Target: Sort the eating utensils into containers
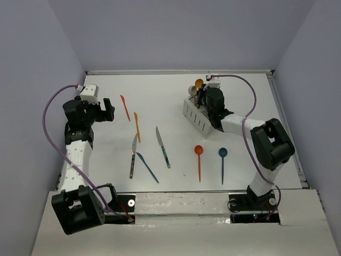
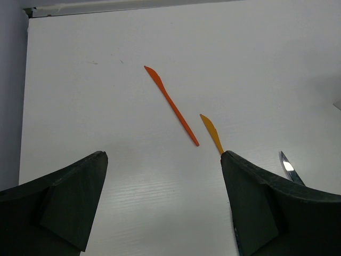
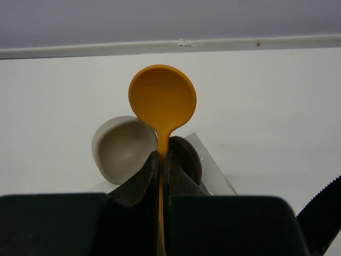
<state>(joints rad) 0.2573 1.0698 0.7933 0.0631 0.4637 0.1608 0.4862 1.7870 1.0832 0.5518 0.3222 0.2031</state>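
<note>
Now the yellow spoon is pinched by its thin handle in the right gripper, whose fingers are closed tight on it. It is held up at the far end of the white caddy, on the right of the table. A beige spoon and a brown spoon stand just behind it. On the table lie an orange knife, a yellow knife, a silver knife, a second silver knife, a blue knife, an orange spoon and a blue spoon. The left gripper hangs wide open near the orange knife, holding nothing.
</note>
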